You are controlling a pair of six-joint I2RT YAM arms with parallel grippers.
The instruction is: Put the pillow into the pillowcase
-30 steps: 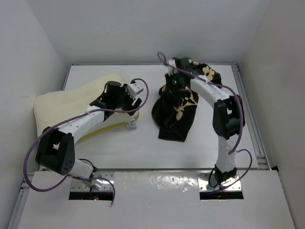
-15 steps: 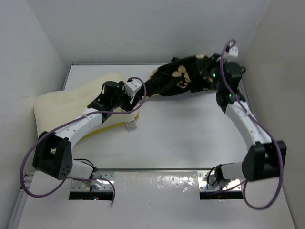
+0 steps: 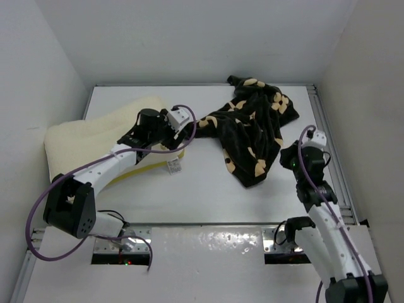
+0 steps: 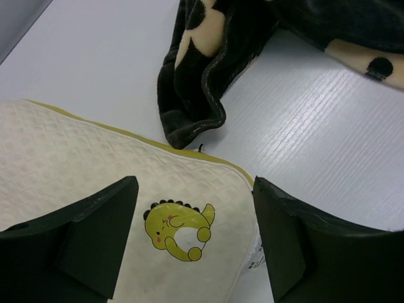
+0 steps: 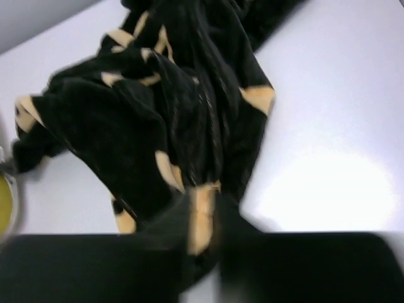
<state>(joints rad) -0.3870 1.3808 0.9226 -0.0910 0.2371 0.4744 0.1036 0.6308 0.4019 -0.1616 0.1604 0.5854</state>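
Black pillowcase [image 3: 252, 136] lies bunched beyond the left fingers [image 4: 95, 233], on the table just past the pillow's edge; right fingers [image 3: 298, 161] blurred, state unclear. Next, I judge: find its opening.

No words or numbers can be read. The pillow [image 4: 76, 170] bears a yellow cartoon dinosaur emblem [image 4: 178, 230]; its white tag [image 3: 173, 166] is too small to make out.
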